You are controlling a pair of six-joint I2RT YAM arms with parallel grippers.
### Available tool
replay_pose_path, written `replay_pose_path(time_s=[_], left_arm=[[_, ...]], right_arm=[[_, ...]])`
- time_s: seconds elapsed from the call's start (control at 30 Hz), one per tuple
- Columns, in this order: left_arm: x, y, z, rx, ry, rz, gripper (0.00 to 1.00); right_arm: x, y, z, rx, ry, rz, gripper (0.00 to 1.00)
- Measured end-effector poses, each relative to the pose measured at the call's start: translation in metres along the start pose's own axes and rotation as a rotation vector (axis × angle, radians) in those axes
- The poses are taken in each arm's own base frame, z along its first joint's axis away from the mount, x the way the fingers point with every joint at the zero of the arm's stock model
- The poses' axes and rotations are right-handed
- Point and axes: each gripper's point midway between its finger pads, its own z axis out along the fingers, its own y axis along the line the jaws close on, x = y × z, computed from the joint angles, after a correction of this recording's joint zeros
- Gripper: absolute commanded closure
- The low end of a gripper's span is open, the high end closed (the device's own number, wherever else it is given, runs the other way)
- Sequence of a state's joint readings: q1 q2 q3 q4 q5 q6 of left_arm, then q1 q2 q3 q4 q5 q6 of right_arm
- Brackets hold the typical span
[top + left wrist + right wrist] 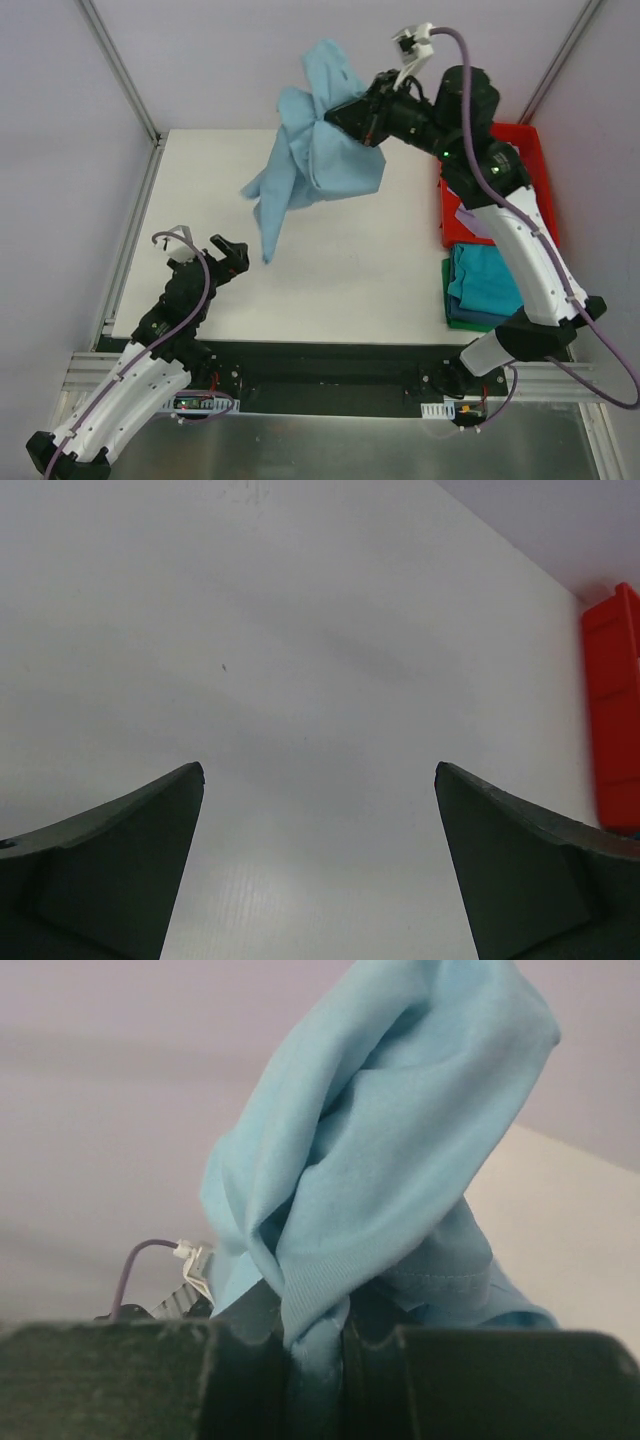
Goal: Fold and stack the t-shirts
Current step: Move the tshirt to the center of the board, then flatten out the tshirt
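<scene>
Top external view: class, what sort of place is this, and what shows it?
Probably a robotics lab test cell: a white table inside an aluminium frame, and the right gripper holding up a light blue t-shirt.

Light blue t-shirt [320, 150] — soft matt cloth w/ ribbed hem; table [330, 290] smooth, matt; bin [612, 710] — glossy plastic.

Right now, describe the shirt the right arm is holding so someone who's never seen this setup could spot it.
Find the white table; above its far middle, the right arm's fingers pinch a light blue t-shirt hanging bunched in the air. Unlike the folded teal and blue shirts stacked at the table's right edge by the red bin, it is lifted, unfolded and paler.
</scene>
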State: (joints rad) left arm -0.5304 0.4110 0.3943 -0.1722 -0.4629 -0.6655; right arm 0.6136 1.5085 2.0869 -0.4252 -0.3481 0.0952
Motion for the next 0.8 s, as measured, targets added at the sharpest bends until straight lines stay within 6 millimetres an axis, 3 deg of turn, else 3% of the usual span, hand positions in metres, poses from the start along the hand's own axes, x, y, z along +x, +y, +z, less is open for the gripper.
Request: replay_pose_path(time_s=[0.07,0.1,0.2,0.3,0.4,0.47,0.53,0.6,0.7,0.8], left_arm=[[-0.006,0.000,-0.004,0.004,-0.027,-0.028,0.01],[-0.008,0.001,-0.006,0.004,-0.040,-0.047,0.01],[-0.014,0.009,-0.011,-0.025,-0.073,-0.100,0.01],[-0.015,0.022,-0.016,-0.077,-0.091,-0.146,0.01],[-0.014,0.030,-0.019,-0.112,-0.100,-0.185,0.01],[-0.011,0.031,-0.019,-0.122,-0.090,-0.201,0.01],[-0.005,0.032,-0.018,-0.129,-0.064,-0.208,0.01],[0.009,0.030,-0.014,-0.135,0.001,-0.191,0.01],[0.034,0.028,-0.009,-0.153,0.125,-0.147,0.01],[0.055,0.030,-0.005,-0.185,0.231,-0.107,0.01]], right_arm=[[0.023,0.002,0.018,-0.005,0.049,0.051,0.98],[0.038,-0.006,0.026,0.026,0.074,0.081,0.91],[0.102,-0.061,0.041,0.215,0.168,0.167,0.38],[0.196,-0.138,0.032,0.463,0.317,0.269,0.01],[0.283,-0.202,0.000,0.679,0.483,0.330,0.04],[0.319,-0.225,-0.026,0.786,0.556,0.329,0.04],[0.339,-0.233,-0.051,0.854,0.592,0.293,0.04],[0.346,-0.226,-0.071,0.865,0.575,0.244,0.04],[0.338,-0.203,-0.095,0.795,0.475,0.204,0.04],[0.321,-0.173,-0.096,0.640,0.368,0.186,0.04]])
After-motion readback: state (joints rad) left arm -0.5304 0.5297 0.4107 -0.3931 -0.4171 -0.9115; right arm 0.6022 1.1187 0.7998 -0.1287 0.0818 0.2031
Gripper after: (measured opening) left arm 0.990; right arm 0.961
